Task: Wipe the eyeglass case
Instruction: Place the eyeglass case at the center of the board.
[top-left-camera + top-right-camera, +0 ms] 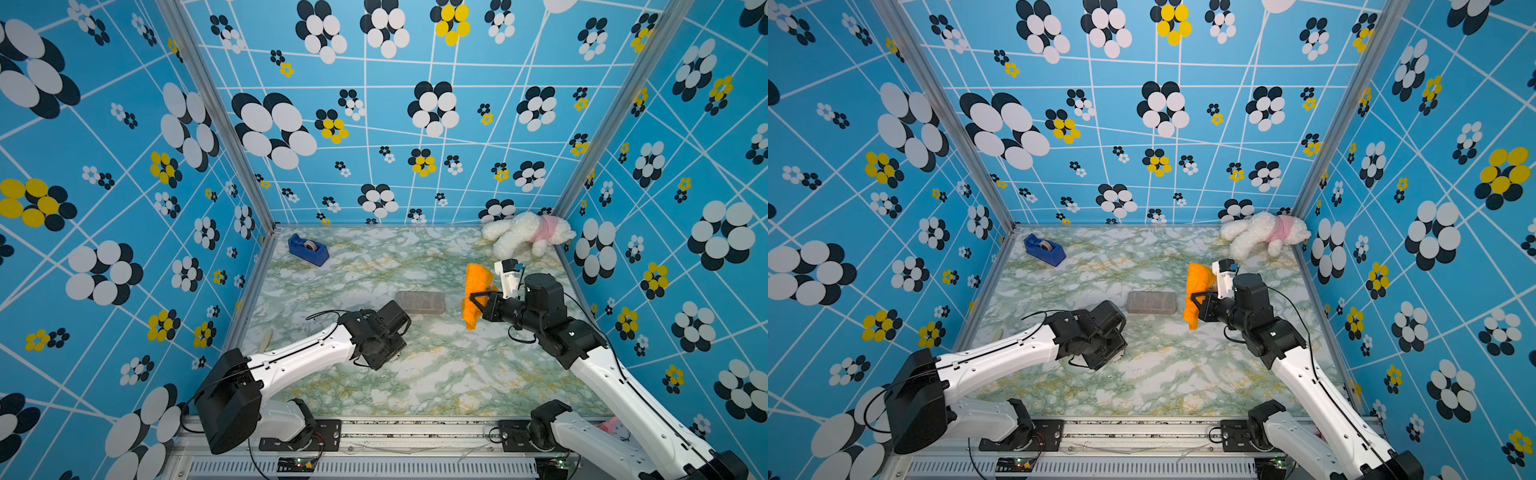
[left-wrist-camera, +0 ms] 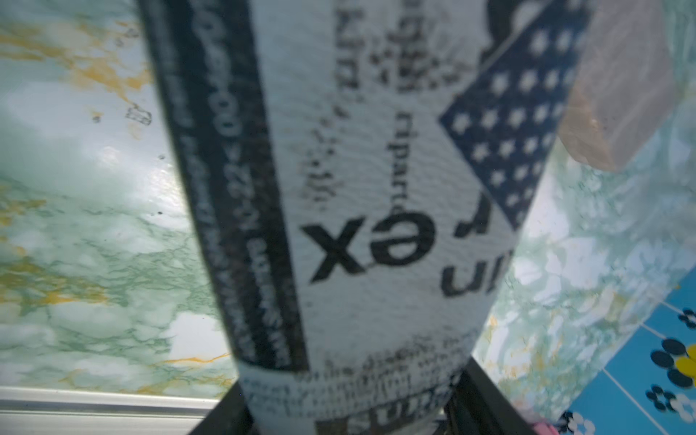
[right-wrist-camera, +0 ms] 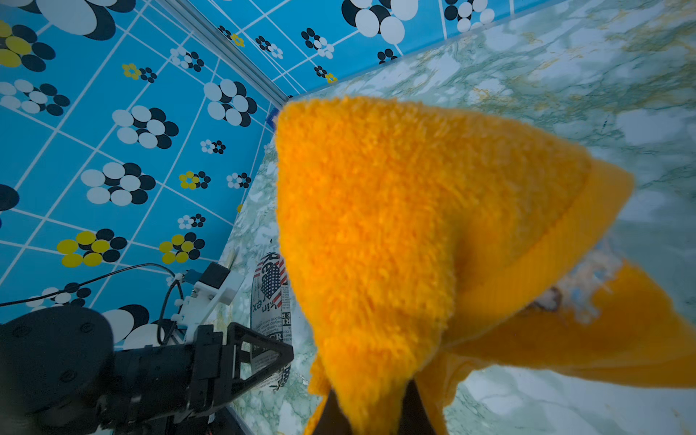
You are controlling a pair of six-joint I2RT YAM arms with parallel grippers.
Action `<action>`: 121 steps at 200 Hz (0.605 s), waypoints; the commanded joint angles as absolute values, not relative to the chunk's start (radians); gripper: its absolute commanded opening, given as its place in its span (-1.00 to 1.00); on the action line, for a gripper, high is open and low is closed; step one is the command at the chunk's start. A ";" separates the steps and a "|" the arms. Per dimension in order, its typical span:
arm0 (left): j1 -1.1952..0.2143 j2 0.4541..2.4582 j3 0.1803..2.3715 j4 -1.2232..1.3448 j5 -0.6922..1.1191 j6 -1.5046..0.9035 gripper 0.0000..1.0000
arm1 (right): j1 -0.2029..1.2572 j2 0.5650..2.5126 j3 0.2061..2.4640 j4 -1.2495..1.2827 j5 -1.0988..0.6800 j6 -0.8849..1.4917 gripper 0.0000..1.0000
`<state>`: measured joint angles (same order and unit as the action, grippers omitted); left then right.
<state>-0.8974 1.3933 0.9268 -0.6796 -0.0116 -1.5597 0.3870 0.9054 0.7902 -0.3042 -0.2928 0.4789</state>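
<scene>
Left gripper (image 3: 265,352) pointed down over the near-left part of the green-veined marble-pattern counter (image 1: 415,374). It was clamped on a white newsprint-patterned eyeglass case (image 2: 376,188) with a stars-and-stripes patch. The case stuck out from between the jaws and filled the left wrist view; whether its far end touched the counter could not be told. In both top views the wrist hid the case almost wholly. Right gripper (image 1: 477,306) pinched a fluffy orange cloth (image 1: 478,282), held up over the right side of the counter, the cloth spilling above and below the jaws. Cloth and case were apart. A grey rectangular block (image 1: 419,302) lay flat mid-counter between the two grippers, just beyond the left wrist. A blue tape dispenser (image 1: 308,249) sat in the far-left corner, and a white plush animal in a pink garment (image 1: 528,235) lay in the far-right corner.
</scene>
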 commanded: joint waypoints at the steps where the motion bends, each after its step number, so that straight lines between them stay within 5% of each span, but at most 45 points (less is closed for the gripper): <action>1: -0.916 1.476 0.957 -0.721 -0.059 -1.710 -0.67 | 0.382 0.867 0.753 -0.231 -0.297 0.483 -1.00; 121: -1.014 1.710 0.994 -0.541 0.005 -1.863 -0.71 | 0.361 0.858 0.781 -0.334 -0.281 0.437 -1.00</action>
<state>-1.0023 1.6733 0.9928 -0.5579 -0.0086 -1.8267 0.3717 0.8761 0.7490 -0.3019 -0.2996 0.4595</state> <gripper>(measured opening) 0.607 0.096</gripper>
